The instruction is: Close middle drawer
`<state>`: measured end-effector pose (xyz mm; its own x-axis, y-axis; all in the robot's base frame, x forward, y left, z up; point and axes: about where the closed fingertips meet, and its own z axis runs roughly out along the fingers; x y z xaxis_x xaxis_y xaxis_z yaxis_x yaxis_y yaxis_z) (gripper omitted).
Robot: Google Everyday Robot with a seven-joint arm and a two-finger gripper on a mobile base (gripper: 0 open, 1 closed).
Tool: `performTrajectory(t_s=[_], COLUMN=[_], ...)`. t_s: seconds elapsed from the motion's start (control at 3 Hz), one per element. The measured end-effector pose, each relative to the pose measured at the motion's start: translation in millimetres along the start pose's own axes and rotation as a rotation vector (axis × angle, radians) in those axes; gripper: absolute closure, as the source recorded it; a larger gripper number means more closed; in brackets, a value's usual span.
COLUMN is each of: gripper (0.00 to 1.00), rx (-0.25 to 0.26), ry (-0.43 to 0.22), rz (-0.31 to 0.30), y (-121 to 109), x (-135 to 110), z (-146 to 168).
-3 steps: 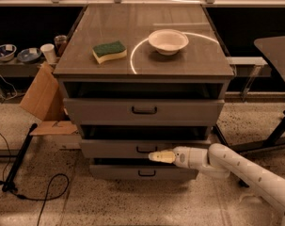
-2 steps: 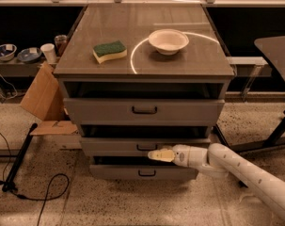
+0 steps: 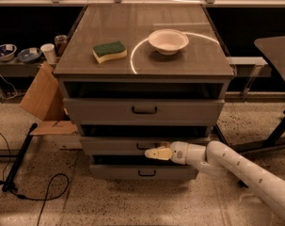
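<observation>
From the camera view I counted one grey cabinet (image 3: 146,72) with three stacked drawers, and on its glossy top one green-and-yellow sponge (image 3: 109,51) and one round white bowl (image 3: 168,40); the low-fronted grey middle drawer (image 3: 109,145) stood partly out, a dark gap above its front; the cream-tipped gripper (image 3: 151,153), open but seen edge-on as one tapering tip, lay against that front at its small dark handle; bare speckled floor (image 3: 132,201) lay open before the cabinet; one brown cardboard sheet (image 3: 42,98) leaned at its left.

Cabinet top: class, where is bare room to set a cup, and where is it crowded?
Bare on cabinet top: front strip before sponge and bowl; rear-left corner behind sponge. Tightest: between them. Gripper sits at front of middle drawer.
</observation>
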<state>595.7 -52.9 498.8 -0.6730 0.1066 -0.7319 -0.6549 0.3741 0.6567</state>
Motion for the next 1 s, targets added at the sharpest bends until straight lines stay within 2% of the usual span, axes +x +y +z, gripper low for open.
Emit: performTrajectory(t_s=[0.33,1.0], gripper=[0.00,0.00], rx=[0.027,0.104], ry=[0.075,0.152], rz=[-0.001,0.020], y=[3.1,-0.9], x=[-1.4,2.6], z=[9.6,14.1])
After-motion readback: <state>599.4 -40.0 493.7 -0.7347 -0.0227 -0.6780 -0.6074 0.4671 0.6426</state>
